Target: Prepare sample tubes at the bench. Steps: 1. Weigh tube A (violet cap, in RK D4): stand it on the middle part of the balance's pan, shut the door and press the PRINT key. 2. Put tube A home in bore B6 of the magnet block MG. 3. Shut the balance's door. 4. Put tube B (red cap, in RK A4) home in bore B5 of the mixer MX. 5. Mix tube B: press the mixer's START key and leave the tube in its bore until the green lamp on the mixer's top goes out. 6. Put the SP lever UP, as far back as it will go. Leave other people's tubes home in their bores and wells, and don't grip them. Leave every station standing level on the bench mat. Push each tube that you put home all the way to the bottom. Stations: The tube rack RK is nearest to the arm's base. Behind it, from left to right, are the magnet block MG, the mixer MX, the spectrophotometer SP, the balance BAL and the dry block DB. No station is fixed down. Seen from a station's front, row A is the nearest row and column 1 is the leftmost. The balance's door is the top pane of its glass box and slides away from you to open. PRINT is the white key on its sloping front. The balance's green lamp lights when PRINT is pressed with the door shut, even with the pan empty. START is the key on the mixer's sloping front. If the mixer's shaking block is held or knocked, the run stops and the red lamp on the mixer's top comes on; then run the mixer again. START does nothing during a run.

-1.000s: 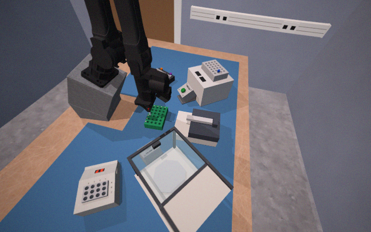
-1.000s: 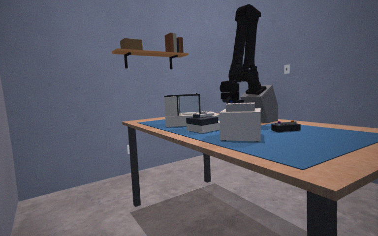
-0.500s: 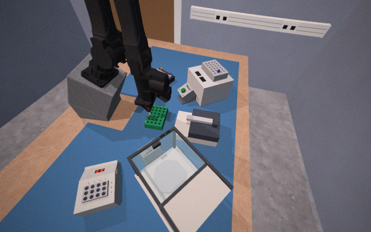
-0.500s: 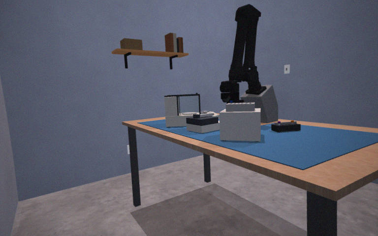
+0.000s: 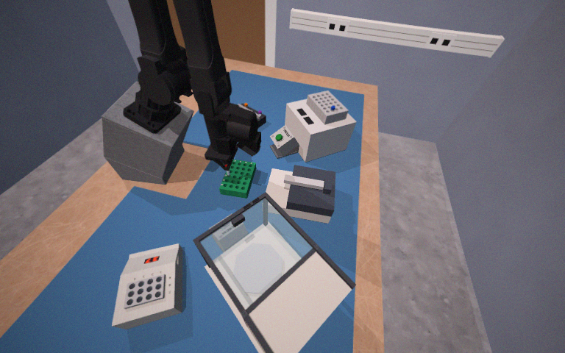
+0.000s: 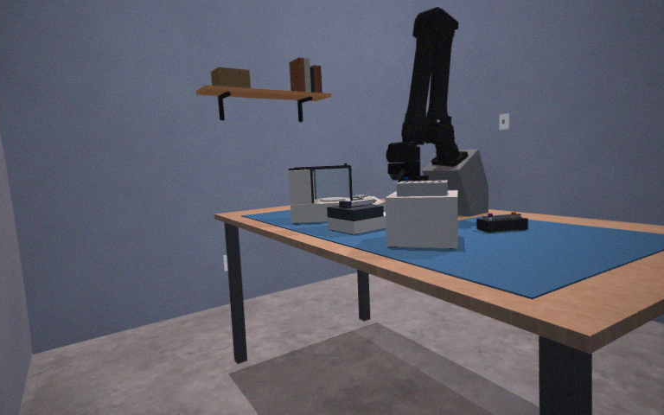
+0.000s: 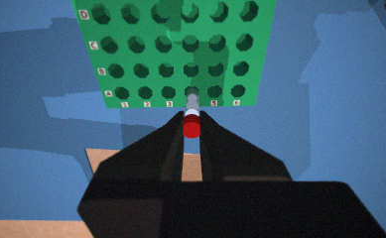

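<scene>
My gripper (image 5: pixel 224 163) (image 7: pixel 192 118) is shut on tube B (image 5: pixel 227 173) (image 7: pixel 192 130), just below its red cap. The clear tube stands over bore A4 at the near edge of the green rack (image 5: pixel 234 193) (image 7: pixel 92 30); whether its tip is still in the bore is unclear. The violet-capped tube A (image 5: pixel 259 112) (image 6: pixel 489 215) stands in the dark magnet block (image 6: pixel 502 225). The mixer (image 5: pixel 327 140) (image 6: pixel 422 220) holds a blue-capped tube; its lamps look dark. The balance's glass door looks shut over an empty pan (image 5: pixel 257 268). The spectrophotometer's light bar (image 5: pixel 305 182) lies low across its dark top.
An orange-capped tube (image 5: pixel 246 104) (image 6: pixel 513 213) also stands in the magnet block. The dry block (image 5: pixel 117 312) shows red digits. The spectrophotometer (image 5: pixel 312 198) (image 6: pixel 356 224) stands between the mixer and the tall balance (image 5: pixel 299 306) (image 6: pixel 300 193). The mixer's green key (image 5: pixel 279 137) faces the arm.
</scene>
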`<action>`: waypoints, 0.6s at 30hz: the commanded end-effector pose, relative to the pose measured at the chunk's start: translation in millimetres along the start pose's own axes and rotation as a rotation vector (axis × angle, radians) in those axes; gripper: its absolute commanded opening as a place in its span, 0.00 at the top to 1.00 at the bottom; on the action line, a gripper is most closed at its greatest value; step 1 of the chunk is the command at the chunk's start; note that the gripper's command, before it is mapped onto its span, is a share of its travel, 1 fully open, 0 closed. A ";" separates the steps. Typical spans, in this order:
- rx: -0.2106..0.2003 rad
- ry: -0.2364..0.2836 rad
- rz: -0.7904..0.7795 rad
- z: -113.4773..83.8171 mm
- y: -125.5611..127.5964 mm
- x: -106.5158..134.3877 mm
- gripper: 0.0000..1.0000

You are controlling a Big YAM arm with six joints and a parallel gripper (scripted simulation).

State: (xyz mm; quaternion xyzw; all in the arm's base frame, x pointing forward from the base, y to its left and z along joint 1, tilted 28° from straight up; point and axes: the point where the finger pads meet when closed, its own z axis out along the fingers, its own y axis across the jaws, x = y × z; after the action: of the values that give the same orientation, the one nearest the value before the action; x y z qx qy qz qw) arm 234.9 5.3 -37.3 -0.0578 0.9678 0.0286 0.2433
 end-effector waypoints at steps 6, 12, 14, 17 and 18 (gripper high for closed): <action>-0.002 -0.013 -0.006 -9.6 2.2 -12.5 0.91; 0.005 -0.019 -0.007 -21.0 -2.1 -14.7 0.91; 0.005 -0.020 -0.008 -24.7 -2.1 -15.5 0.91; 0.005 -0.022 -0.008 -30.4 -2.3 -16.7 0.91; 0.005 -0.023 -0.008 -32.3 -2.3 -17.0 0.91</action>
State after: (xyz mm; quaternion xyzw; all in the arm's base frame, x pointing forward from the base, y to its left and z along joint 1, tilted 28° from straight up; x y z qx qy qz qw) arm 227.9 5.6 -16.4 -0.0579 0.9671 0.0285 0.2462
